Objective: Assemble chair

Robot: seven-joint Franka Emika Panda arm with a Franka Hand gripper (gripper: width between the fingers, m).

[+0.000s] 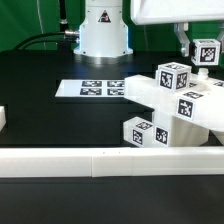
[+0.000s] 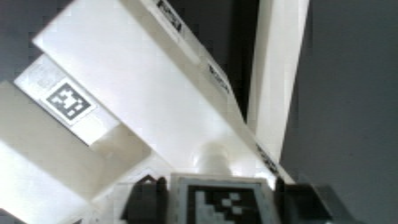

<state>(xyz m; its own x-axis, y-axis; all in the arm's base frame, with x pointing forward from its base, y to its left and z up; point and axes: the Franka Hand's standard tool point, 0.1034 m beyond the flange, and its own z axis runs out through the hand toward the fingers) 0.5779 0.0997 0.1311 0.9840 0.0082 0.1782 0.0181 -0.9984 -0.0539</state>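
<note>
On the black counter (image 1: 40,110), the chair (image 1: 175,105) sits as a cluster of white tagged blocks and panels at the exterior view's right, just behind the long white border rail (image 1: 100,158) and beside the flat marker board (image 1: 95,88). The gripper (image 1: 203,60) hangs over the cluster's far right end, its dark fingers (image 2: 150,196) clenched on either side of a tagged chair piece (image 2: 217,195) that sits between them in the wrist view. Past that piece the wrist view shows long white chair panels (image 2: 160,90) running diagonally, one bearing a square tag.
</note>
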